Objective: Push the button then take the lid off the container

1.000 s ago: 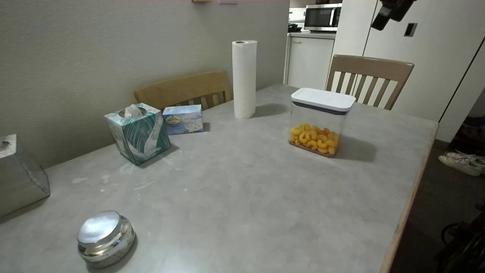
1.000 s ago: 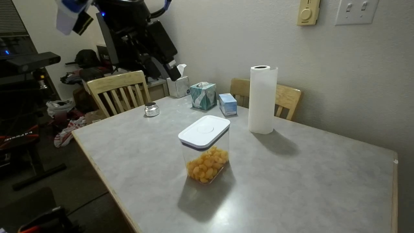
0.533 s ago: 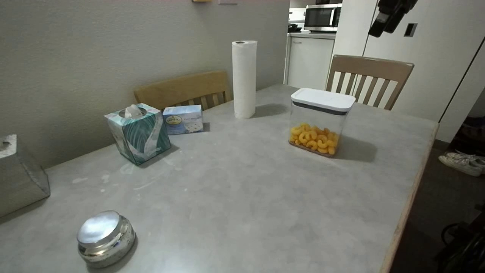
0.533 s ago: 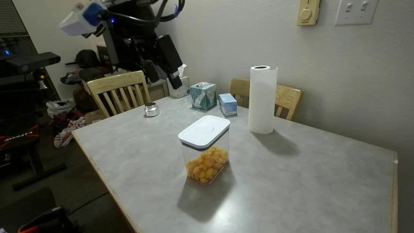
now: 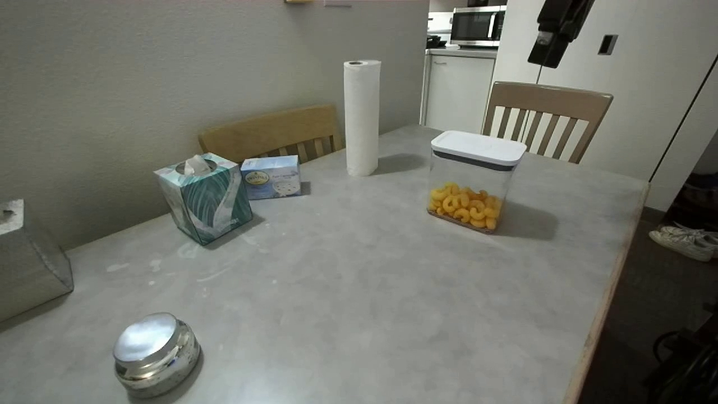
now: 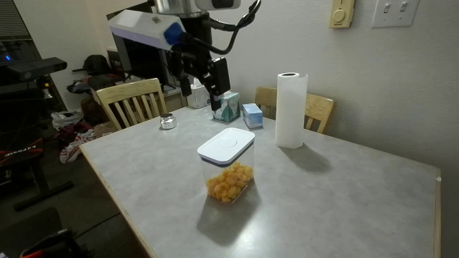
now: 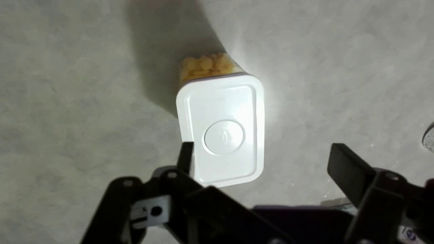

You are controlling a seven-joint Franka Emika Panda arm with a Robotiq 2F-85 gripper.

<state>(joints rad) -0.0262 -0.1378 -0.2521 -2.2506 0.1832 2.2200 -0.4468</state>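
Right of centre on the table, as shown in an exterior view, the clear container stands upright with yellow-orange snack pieces in its lower part. The white lid lies flat on top, its edges in line with the walls. Lid removal: not done. The paper-towel roll stands farther off to the left, well apart from the container.

In an exterior view, the gripper hangs above the table, apparently on the far side of the container and slightly to the left. The fingers are apart, hold nothing, and do not touch the lid.

In the wrist view, the round button sits at the middle of the lid and appears level with its surface. Button push: judged not done. One finger stands in front of the lid's left edge; the opposite finger is well to the right. The button is therefore off the centre of the gap.

Present stage, by judgement: approach. Remaining: align the gripper over the button; press the button; grip the lid, or the button if it rises; lift the lid off the container.
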